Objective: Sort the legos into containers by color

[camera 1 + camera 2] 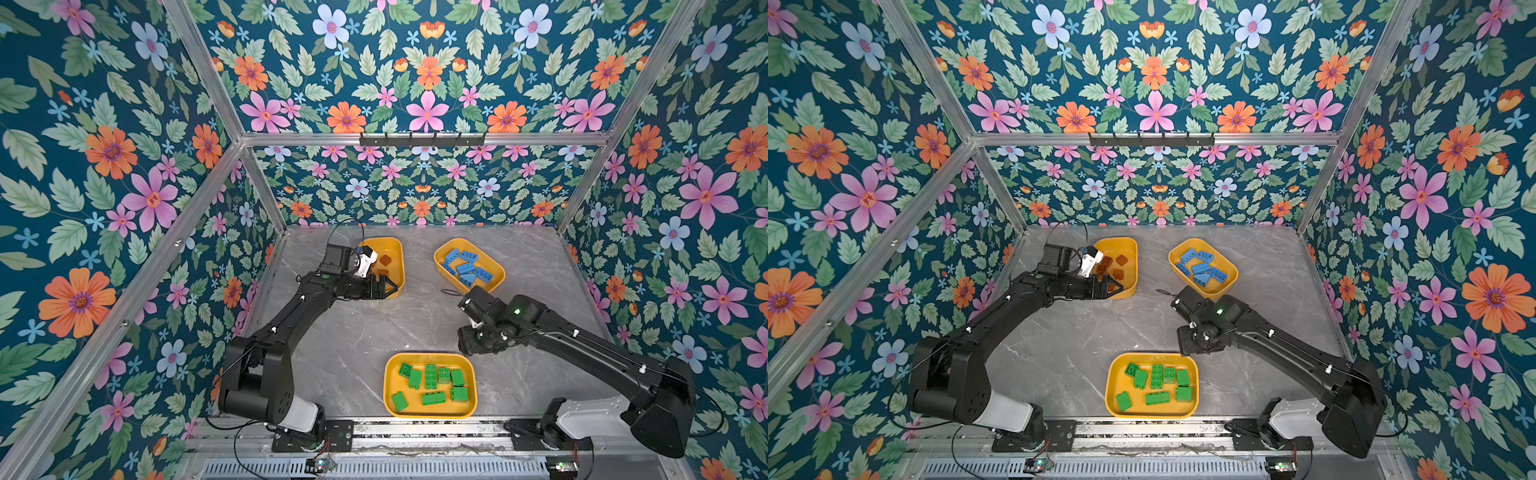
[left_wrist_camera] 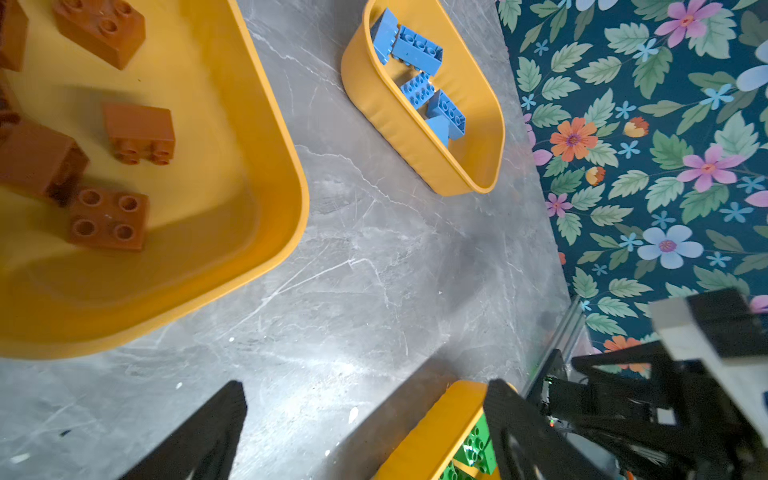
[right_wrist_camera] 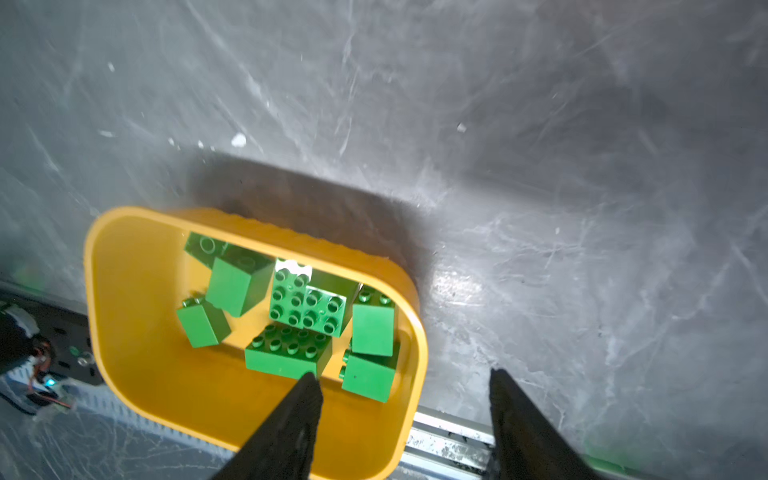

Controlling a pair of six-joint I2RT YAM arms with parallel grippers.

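Right wrist view: right gripper (image 3: 403, 374) has its jaws spread with nothing between them, poised above one corner of the green-brick tray (image 3: 124, 220). Green legos (image 3: 291, 357) lie loose inside, several tipped on their sides; judged dropped in rather than set down.

Left wrist view: left gripper (image 2: 365, 384) is spread wide and empty over bare tabletop (image 2: 374, 257), just beside the brown-brick tray (image 2: 291, 178). Brown legos (image 2: 139, 129) are scattered within. The blue-brick tray (image 2: 374, 104) stands well apart, with blue legos (image 2: 417, 48) heaped in it.

One colour per tray, each within an arm's reach. No loose brick shows on the table in both top views; sort judged complete or nearly so.
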